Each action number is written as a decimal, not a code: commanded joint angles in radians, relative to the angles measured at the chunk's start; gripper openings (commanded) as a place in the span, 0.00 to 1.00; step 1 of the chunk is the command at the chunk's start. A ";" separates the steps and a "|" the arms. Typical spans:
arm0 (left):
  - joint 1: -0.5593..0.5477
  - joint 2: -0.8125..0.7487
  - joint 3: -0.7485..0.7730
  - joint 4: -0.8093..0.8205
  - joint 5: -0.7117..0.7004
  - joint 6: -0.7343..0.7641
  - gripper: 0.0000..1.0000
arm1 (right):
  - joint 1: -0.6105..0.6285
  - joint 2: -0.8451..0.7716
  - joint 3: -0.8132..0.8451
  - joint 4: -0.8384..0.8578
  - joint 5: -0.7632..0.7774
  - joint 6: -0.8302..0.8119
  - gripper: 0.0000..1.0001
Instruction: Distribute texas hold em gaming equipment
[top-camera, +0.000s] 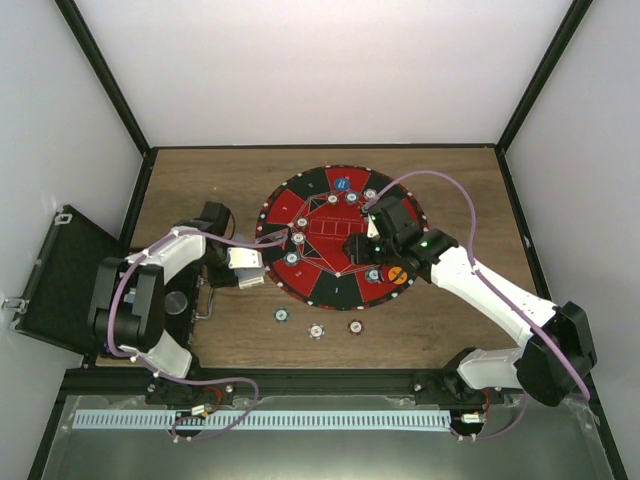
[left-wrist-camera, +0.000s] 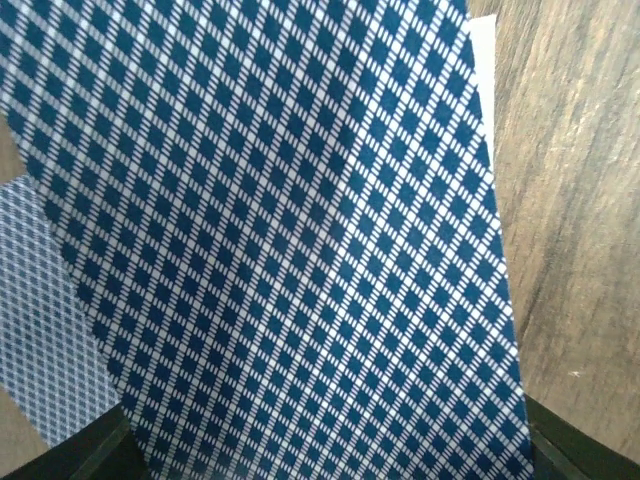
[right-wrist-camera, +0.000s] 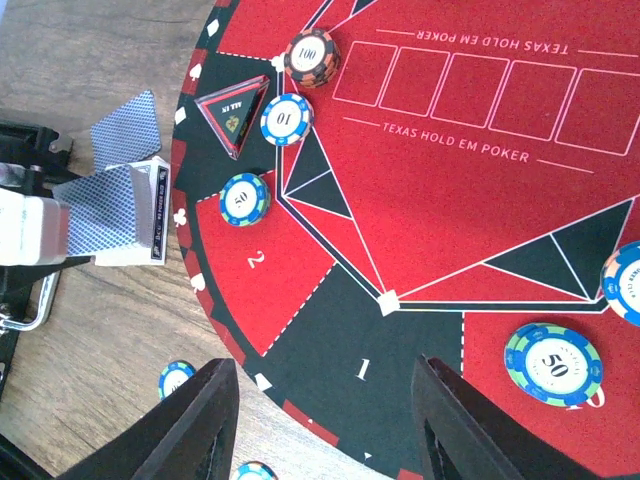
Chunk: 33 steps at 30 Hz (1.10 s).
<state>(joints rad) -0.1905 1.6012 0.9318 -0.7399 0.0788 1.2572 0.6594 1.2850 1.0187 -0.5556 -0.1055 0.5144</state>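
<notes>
– Off the mat's (right-wrist-camera: 420, 210) left rim, over the table (top-camera: 250, 345), the cards (right-wrist-camera: 105, 215) hang pinched in the left gripper (top-camera: 240, 266). What does its own camera give?

– One blue-diamond back, tilted, fills almost the whole view. A paler back shows behind it at lower left, and a strip of wood at the right. Jaws wide apart, with the cards between them.

– Anything loose nearby?

– One more back shows just beyond the held ones, near the rim. Whether it lies flat I cannot tell.

– And the chips (right-wrist-camera: 286, 119)?

– Three stand inside the left rim, marked 100, 10 and 50, close together along a white line. Three sit by the far rim next to the blue disc (top-camera: 341, 184). Three more lie off the mat on the wood, in a loose row near its front edge, apart from each other.

– The right gripper (right-wrist-camera: 325, 368)?

– Over the mat's front part, above the black wedge marked 1. Its fingers (right-wrist-camera: 195, 430) are spread wide, nothing between them. A chip marked 50 sits just to its right, and the orange disc (top-camera: 395, 272) lies at the rim beside that.

– Room to move?

– A thin strip of wood runs between the far rim and the back wall (top-camera: 320, 70), with wider stretches on both sides. An open black case (top-camera: 60, 280) lies past the table's left edge, beside the left arm (top-camera: 150, 290).
</notes>
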 joint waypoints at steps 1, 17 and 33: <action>-0.004 -0.049 0.038 -0.042 0.060 -0.007 0.04 | 0.013 -0.014 -0.005 0.014 -0.010 0.010 0.50; -0.019 -0.174 0.081 -0.155 0.175 -0.013 0.04 | 0.013 0.016 -0.046 0.203 -0.283 0.099 0.67; -0.161 -0.291 0.165 -0.258 0.208 -0.058 0.04 | 0.052 0.273 -0.027 0.654 -0.659 0.370 0.74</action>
<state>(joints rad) -0.3286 1.3308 1.0622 -0.9688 0.2527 1.2083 0.6811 1.5059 0.9394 0.0044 -0.6865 0.8333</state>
